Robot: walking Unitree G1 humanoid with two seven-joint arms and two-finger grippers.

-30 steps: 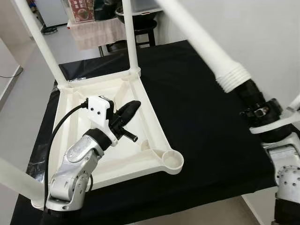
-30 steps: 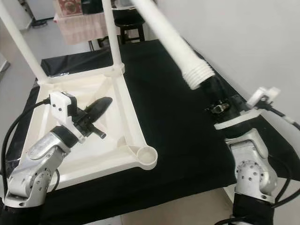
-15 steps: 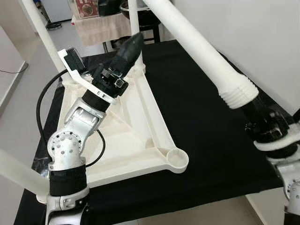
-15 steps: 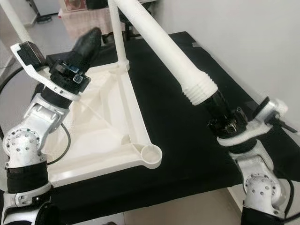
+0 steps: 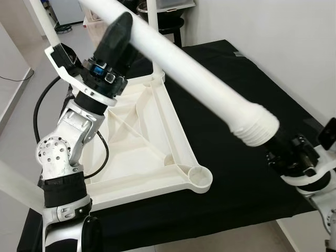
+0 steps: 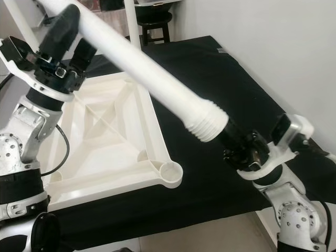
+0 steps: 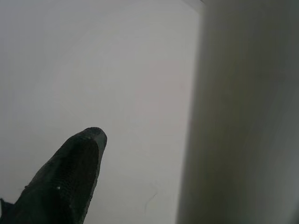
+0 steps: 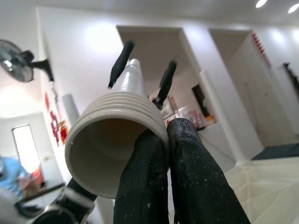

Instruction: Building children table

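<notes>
The right gripper (image 5: 286,152) is clamping the threaded end of a loose white table leg (image 5: 205,86), fingers pinched on the rim, holding it slantwise above the black-covered table (image 5: 247,79). In the left eye view the left gripper (image 5: 119,37) is straddling the upper stretch of that leg, 1 black finger on each side, spread fairly wide rather than squeezing. The upturned white tabletop (image 5: 142,136) is lying on the cloth, with fitted legs rising at its other corners and 1 empty round socket (image 5: 198,178) at the near corner.

The right eye view is showing the socket (image 6: 170,173) sitting below and to the robot's left of the threaded end (image 6: 207,123), well apart from it.

In the left wrist view 1 fingertip (image 7: 77,163) is hanging beside a pale blurred surface, probably the leg.

In the right wrist view the 2 fingers (image 8: 180,172) are gripping the ribbed mouth of the leg (image 8: 112,144).

The step in hand looks like bringing the last leg to its socket. Next, the thread needs swinging upright over that socket, then lowering and turning. The standing legs are crowding the far side; the open cloth on the robot's right is giving room.
</notes>
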